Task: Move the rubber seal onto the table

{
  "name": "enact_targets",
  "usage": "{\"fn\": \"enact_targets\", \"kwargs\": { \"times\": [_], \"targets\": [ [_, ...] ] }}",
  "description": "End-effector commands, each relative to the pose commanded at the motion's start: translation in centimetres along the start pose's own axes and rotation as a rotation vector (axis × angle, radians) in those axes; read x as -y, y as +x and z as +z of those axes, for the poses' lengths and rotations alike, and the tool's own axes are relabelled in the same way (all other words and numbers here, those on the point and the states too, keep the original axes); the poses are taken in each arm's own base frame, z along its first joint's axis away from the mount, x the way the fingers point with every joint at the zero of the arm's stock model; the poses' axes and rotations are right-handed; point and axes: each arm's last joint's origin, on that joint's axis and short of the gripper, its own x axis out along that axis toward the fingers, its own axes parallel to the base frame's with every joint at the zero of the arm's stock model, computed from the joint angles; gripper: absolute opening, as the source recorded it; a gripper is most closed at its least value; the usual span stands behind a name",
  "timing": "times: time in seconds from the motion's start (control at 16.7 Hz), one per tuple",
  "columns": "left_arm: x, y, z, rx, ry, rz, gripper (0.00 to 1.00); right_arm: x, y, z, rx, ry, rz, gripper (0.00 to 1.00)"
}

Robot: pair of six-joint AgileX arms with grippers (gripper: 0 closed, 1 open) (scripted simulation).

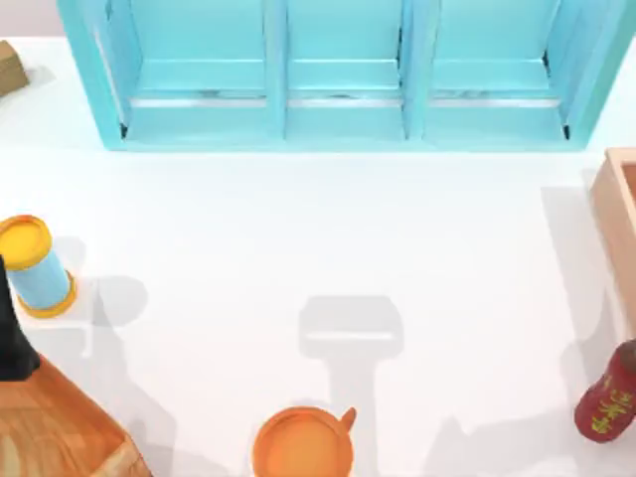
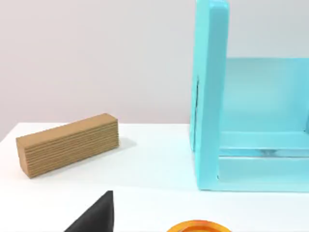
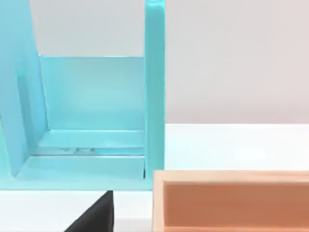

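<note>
White table (image 1: 298,248) is backed by a turquoise shelf unit (image 1: 343,75) at the far edge; crate (image 1: 618,219) is cut off right; gripper states cannot be told.

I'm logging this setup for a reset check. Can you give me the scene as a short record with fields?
surface: white table
back: turquoise shelf, three compartments
back left corner: tan ridged block, lying flat
left: blue can, yellow lid
front centre: orange cup
right: light-wood crate; red bottle
left gripper: faces shelf's left end
right gripper: faces shelf and crate
</note>
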Motion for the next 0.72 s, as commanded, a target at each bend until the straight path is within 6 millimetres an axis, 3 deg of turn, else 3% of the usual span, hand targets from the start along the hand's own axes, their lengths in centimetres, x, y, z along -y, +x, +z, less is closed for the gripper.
{"fn": "enact_targets", "kwargs": {
  "times": [0.18, 0.36, 0.54, 0.72],
  "targets": [
    [0.0, 0.0, 0.0, 0.000, 0.000, 0.000, 1.00, 0.0, 0.0, 0.2, -0.012, -0.004, -0.004, 1.00],
    [0.0, 0.0, 0.0, 0.000, 0.000, 0.000, 1.00, 0.3, 0.1, 1.7, -0.108, -0.029, -0.029, 1.00],
    [0.0, 0.0, 0.0, 0.000, 0.000, 0.000, 1.00, 0.9, 0.9, 4.3, -0.299, -0.065, -0.066, 1.00],
    [0.0, 0.0, 0.0, 0.000, 0.000, 0.000, 1.00, 1.8, 3.0, 6.8, -0.568, -0.092, -0.095, 1.00]
  ]
}}
